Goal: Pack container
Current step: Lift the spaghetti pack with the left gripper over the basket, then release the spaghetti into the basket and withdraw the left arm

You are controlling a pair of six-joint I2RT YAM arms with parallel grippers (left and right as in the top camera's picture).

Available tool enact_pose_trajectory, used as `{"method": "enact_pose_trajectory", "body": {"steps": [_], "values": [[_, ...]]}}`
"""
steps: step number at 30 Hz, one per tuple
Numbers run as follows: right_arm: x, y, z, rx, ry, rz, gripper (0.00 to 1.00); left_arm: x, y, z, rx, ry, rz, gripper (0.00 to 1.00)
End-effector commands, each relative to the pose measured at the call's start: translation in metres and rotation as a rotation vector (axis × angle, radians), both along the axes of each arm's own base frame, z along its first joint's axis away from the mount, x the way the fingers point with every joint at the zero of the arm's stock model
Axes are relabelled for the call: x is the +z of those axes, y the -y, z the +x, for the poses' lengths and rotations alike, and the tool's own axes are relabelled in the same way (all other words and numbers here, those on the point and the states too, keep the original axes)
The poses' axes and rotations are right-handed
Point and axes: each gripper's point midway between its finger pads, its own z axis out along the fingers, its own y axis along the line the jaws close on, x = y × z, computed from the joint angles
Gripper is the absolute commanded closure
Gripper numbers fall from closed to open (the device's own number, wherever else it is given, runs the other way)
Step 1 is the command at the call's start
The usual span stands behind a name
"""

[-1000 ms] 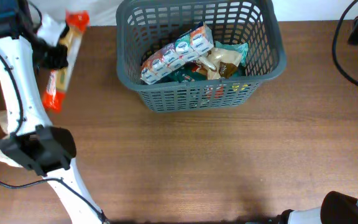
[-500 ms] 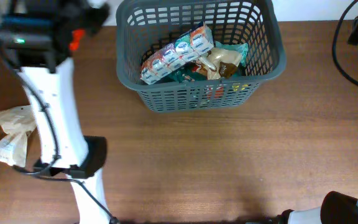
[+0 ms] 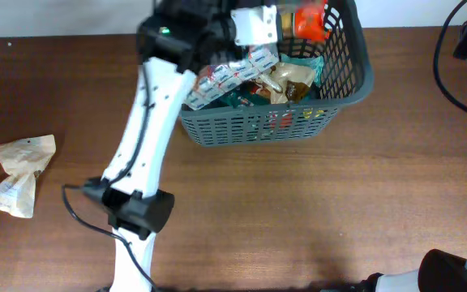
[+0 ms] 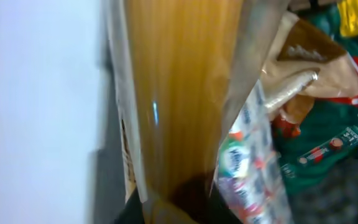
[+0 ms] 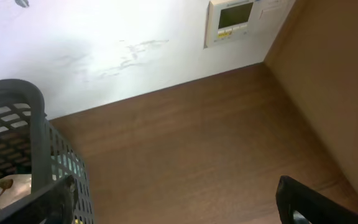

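The dark grey slotted basket [image 3: 258, 126] stands at the back middle of the table and holds several food packets, among them a row of white cartons [image 3: 229, 73]. My left gripper [image 3: 270, 24] hangs over the basket's back part, shut on a long clear packet with tan contents and orange-red ends [image 3: 308, 20]. In the left wrist view the tan packet [image 4: 179, 93] fills the middle, gripped by the jaws [image 4: 179, 208], with green and brown packets [image 4: 328, 137] below it. My right gripper [image 5: 182, 202] is open and empty, to the right of the basket [image 5: 17, 106].
A crumpled light brown paper bag [image 3: 23, 174] lies at the table's left side. The left arm's base [image 3: 132, 211] stands in front of the basket. Black cables [image 3: 452, 65] run at the back right. A wall panel [image 5: 232, 18] shows beyond the table.
My left arm has swung from the table's far left to over the basket, carrying the long packet with it. The paper bag is now uncovered. The right arm has not moved.
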Motion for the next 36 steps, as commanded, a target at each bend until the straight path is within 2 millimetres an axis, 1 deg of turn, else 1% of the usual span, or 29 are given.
{"method": "enact_pose_trajectory", "body": {"steps": [1, 3, 6, 7, 8, 9, 10, 11, 12, 15, 17, 20, 22, 24, 27, 29, 30, 31, 32, 33, 34, 35, 36], "values": [[0.004, 0.001, -0.003, -0.006, 0.014, 0.004, 0.01, -0.020, -0.004, 0.005, 0.050, -0.022, 0.006, 0.99], [0.004, 0.001, -0.003, -0.006, 0.014, 0.004, 0.01, -0.043, -0.002, 0.006, 0.048, -0.060, 0.025, 0.99], [0.004, 0.001, -0.003, -0.006, 0.014, 0.004, 0.01, -0.068, -0.003, 0.005, 0.049, -0.105, 0.047, 0.98], [0.004, 0.001, -0.003, -0.006, 0.014, 0.004, 0.01, -0.075, -0.003, 0.004, 0.049, -0.121, 0.054, 0.93], [0.004, 0.001, -0.003, -0.006, 0.014, 0.004, 0.01, -0.079, -0.004, 0.003, 0.063, -0.135, 0.051, 0.78], [0.004, 0.001, -0.003, -0.006, 0.014, 0.004, 0.01, -0.080, -0.005, 0.004, 0.091, -0.143, 0.045, 0.67], [0.004, 0.001, -0.003, -0.006, 0.014, 0.005, 0.01, -0.080, -0.009, 0.006, 0.135, -0.141, 0.047, 0.50], [0.004, 0.001, -0.003, -0.006, 0.014, 0.004, 0.01, -0.076, -0.014, 0.008, 0.182, -0.124, 0.058, 0.36], [0.004, 0.001, -0.003, -0.006, 0.014, 0.005, 0.01, -0.072, -0.019, 0.010, 0.229, -0.106, 0.068, 0.32], [0.004, 0.001, -0.003, -0.006, 0.014, 0.005, 0.01, -0.052, -0.027, 0.011, 0.338, -0.037, 0.094, 0.30], [0.004, 0.001, -0.003, -0.006, 0.014, 0.004, 0.01, -0.037, -0.030, 0.007, 0.386, 0.000, 0.102, 0.29], [0.004, 0.001, -0.003, -0.006, 0.014, 0.004, 0.01, -0.016, -0.033, -0.005, 0.401, 0.018, 0.089, 0.28], [0.004, 0.001, -0.003, -0.006, 0.014, 0.005, 0.01, 0.001, -0.040, -0.016, 0.407, 0.028, 0.075, 0.28], [0.004, 0.001, -0.003, -0.006, 0.014, 0.004, 0.01, 0.019, -0.051, -0.026, 0.422, 0.041, 0.056, 0.28], [0.004, 0.001, -0.003, -0.006, 0.014, 0.005, 0.01, 0.057, -0.081, -0.044, 0.473, 0.083, 0.005, 0.28], [0.004, 0.001, -0.003, -0.006, 0.014, 0.004, 0.01, 0.085, -0.107, -0.056, 0.529, 0.122, -0.049, 0.29], [0.004, 0.001, -0.003, -0.006, 0.014, 0.004, 0.01, 0.099, -0.126, -0.064, 0.564, 0.147, -0.071, 0.29], [0.004, 0.001, -0.003, -0.006, 0.014, 0.004, 0.01, 0.110, -0.143, -0.071, 0.594, 0.166, -0.085, 0.30], [0.004, 0.001, -0.003, -0.006, 0.014, 0.005, 0.01, 0.116, -0.157, -0.077, 0.619, 0.177, -0.092, 0.30], [0.004, 0.001, -0.003, -0.006, 0.014, 0.004, 0.01, 0.121, -0.176, -0.085, 0.654, 0.184, -0.101, 0.31], [0.004, 0.001, -0.003, -0.006, 0.014, 0.004, 0.01, 0.121, -0.190, -0.091, 0.687, 0.178, -0.112, 0.31], [0.004, 0.001, -0.003, -0.006, 0.014, 0.004, 0.01, 0.117, -0.211, -0.099, 0.746, 0.157, -0.120, 0.31], [0.004, 0.001, -0.003, -0.006, 0.014, 0.005, 0.01, 0.107, -0.233, -0.108, 0.804, 0.122, -0.100, 0.31]]}}
